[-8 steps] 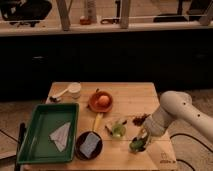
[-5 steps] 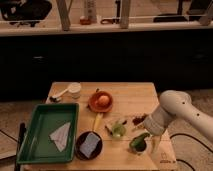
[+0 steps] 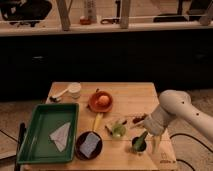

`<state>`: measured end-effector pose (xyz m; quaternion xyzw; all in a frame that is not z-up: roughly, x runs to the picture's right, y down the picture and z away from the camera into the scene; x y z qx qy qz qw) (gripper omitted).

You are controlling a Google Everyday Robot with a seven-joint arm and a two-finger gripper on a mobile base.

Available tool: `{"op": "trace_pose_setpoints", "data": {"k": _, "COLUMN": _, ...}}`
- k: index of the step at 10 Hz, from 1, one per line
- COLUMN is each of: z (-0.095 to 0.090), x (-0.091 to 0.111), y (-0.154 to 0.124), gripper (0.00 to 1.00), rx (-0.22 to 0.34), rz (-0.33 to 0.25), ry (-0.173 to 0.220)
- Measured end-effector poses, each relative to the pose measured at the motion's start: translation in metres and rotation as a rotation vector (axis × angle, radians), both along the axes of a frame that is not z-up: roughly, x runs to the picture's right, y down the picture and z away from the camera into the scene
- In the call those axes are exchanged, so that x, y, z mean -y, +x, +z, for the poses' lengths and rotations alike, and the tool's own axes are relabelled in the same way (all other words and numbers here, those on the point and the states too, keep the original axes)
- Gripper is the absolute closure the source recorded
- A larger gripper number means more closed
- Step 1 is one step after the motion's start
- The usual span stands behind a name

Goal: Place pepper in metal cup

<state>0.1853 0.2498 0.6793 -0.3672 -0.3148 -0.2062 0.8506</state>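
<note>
Green pepper in metal cup (tilted); tool just beside, R side; grip state unclear.

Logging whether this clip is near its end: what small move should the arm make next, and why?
Probably a short lift of the gripper up and away. The pepper seems to stand tilted with its lower end inside the metal cup, its top leaning toward the gripper, which sits close beside the cup, on its right in the view.
</note>
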Motion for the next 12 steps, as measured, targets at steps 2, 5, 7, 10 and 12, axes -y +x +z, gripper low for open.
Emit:
{"op": "trace_pose_setpoints", "data": {"k": 2, "z": 0.0, "x": 0.0, "y": 0.0, "gripper": 0.2, "rx": 0.001, "rz": -0.001, "ry": 0.0}}
{"op": "trace_pose_setpoints", "data": {"k": 5, "z": -0.001, "x": 0.001, "y": 0.001, "gripper": 0.2, "rx": 0.004, "rz": -0.003, "ry": 0.004}}
{"op": "trace_pose_setpoints", "data": {"k": 7, "z": -0.002, "x": 0.002, "y": 0.003, "gripper": 0.2, "rx": 0.008, "rz": -0.002, "ry": 0.01}}
{"op": "trace_pose_setpoints", "data": {"k": 10, "z": 0.0, "x": 0.009, "y": 0.003, "gripper": 0.2, "rx": 0.014, "rz": -0.007, "ry": 0.014}}
{"op": "trace_pose_setpoints", "data": {"k": 12, "z": 0.003, "x": 0.017, "y": 0.002, "gripper": 0.2, "rx": 0.019, "rz": -0.012, "ry": 0.014}}
